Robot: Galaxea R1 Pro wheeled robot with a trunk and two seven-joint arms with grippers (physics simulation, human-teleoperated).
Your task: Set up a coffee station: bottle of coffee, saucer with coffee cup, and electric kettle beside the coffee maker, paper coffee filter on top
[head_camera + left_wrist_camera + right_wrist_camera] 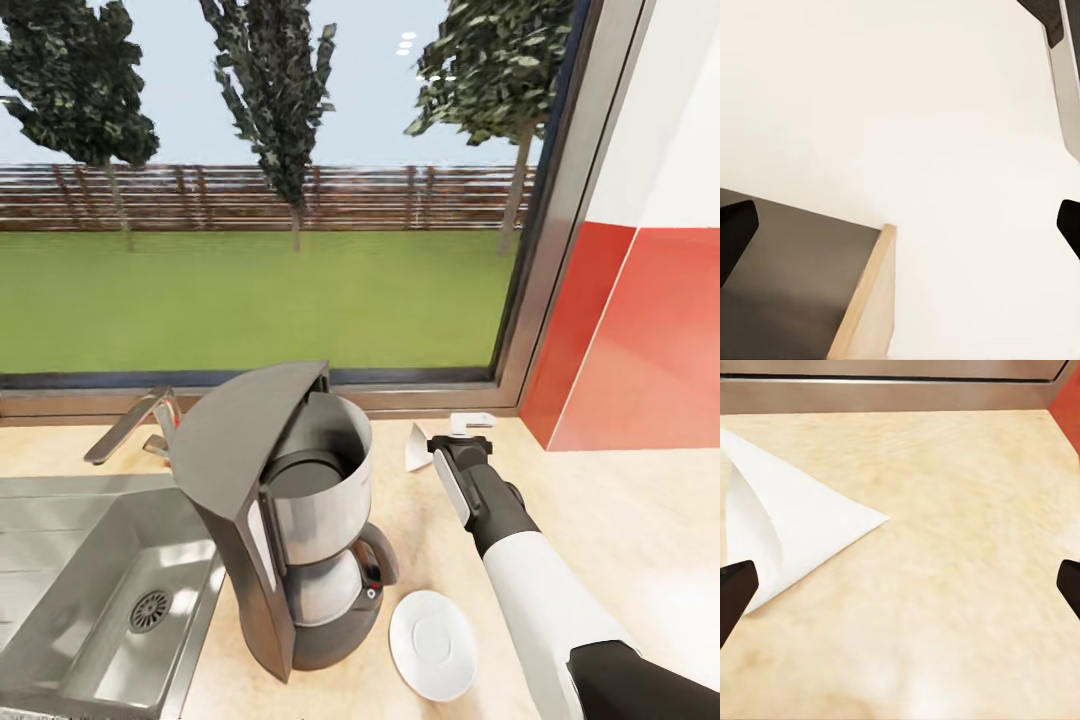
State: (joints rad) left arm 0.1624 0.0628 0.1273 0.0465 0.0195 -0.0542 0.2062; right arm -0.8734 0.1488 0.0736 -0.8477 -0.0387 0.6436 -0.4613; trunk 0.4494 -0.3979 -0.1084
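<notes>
Coffee maker (290, 520) on counter (620, 520), lid up; saucer (432, 643) just beside. Right tool (900, 585) open near paper filter (780, 529). Left tool (900, 225) open.

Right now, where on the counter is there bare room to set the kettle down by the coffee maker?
Bare countertop lies right of the right arm, bordered by the red wall. Crowded: the saucer sits close beside the coffee maker, the paper filter lies behind by the window, and the sink takes the left side.
</notes>
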